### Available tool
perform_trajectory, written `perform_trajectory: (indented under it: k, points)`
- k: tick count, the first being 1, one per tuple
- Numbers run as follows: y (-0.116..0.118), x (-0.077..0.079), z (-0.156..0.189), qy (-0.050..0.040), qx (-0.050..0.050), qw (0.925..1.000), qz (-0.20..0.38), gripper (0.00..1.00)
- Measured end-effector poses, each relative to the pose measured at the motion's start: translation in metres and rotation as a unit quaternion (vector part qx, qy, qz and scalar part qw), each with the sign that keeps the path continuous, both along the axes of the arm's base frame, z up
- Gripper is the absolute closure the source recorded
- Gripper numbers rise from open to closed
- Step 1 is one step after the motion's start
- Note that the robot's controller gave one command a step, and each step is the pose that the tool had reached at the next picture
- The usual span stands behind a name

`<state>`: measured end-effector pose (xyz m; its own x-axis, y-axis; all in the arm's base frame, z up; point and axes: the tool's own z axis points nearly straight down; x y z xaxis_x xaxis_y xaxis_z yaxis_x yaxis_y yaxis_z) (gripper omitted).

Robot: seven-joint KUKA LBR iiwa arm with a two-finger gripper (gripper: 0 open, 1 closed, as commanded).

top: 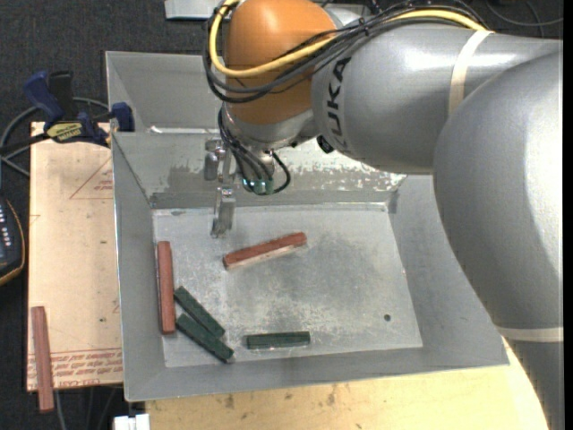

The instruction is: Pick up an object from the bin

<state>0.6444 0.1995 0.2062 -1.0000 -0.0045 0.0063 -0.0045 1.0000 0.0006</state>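
1. Here, a grey metal bin (269, 374) with sloping walls is seen from above, and a silver arm (421, 88) capped by an orange wrist cover (269, 52) is stretched in from the right, over the bin's back wall.
2. Yellow and black cables (219, 56) are looped round the wrist cover.
3. The pincer (220, 222) is hung below the wrist cover and pointed straight down, close to the back-left corner of the bin's floor, with bare metal beneath its tip.
4. Whether the pincer is wide or narrow cannot be told, as it is seen only as one slim grey shape; whether the floor is touched cannot be told either.
5. A long reddish-brown flat bar (265, 250) is laid nearest to the pincer, just to the front and right of it and apart from it, slanted so that its right end is turned towards the back wall.
6. A second reddish-brown bar (166, 287) is laid along the floor's left edge, running from back to front.
7. Two dark green bars, the upper dark green bar (199, 310) and the lower dark green bar (204, 339), are laid side by side at a slant in the front-left corner, close against the front end of the second reddish-brown bar.
8. A third dark green bar (277, 339) is laid parallel to the floor's front edge, just right of that pair and apart from it.
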Motion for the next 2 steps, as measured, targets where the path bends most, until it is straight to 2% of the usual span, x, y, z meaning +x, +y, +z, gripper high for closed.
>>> perform_trajectory:
  k: [1,2]
  points:
    - [-0.1014,-0.0117,-0.1410,-0.0003,-0.001,0.9976,0.069,0.00]
    - [-0.0974,-0.0089,-0.1344,-0.0052,0.001,0.9975,0.070,1.00]
